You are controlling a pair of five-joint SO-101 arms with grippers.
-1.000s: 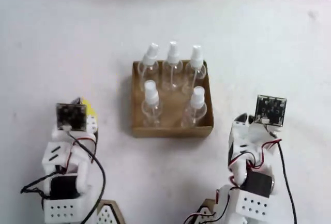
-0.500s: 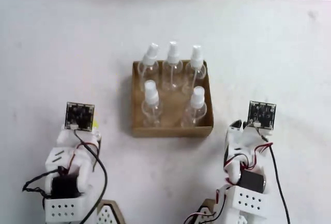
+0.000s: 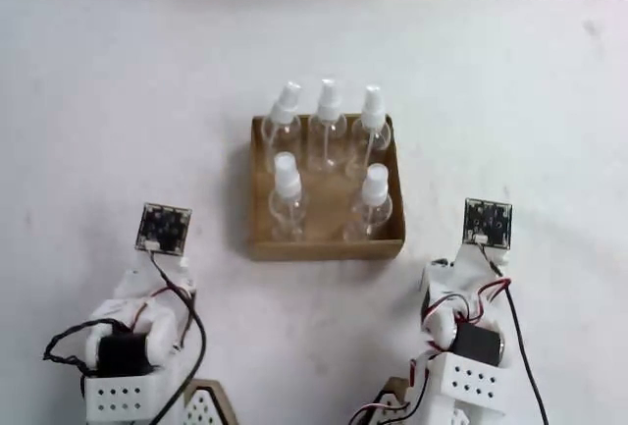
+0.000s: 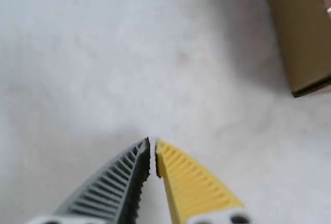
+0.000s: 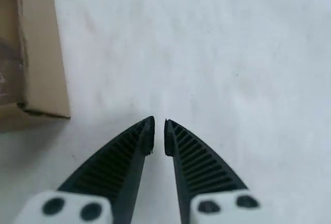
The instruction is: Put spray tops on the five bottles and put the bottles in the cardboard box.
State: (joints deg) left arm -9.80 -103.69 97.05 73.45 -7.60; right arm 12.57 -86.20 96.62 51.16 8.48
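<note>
Midway across the table (image 3: 118,81), the cardboard box (image 3: 324,246) holds all five bottles (image 3: 287,204) upright, spray tops (image 3: 287,172) on: three far, two near. Left gripper (image 4: 152,146) and right gripper (image 5: 159,128) flank its near corners, fingers pressed together and grasping nothing.

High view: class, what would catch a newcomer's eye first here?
The box at mid-table, with five spray-topped bottles upright inside, three behind and two in front. Next, the left arm and right arm at the near edge, one each side, clear of the box.
</note>
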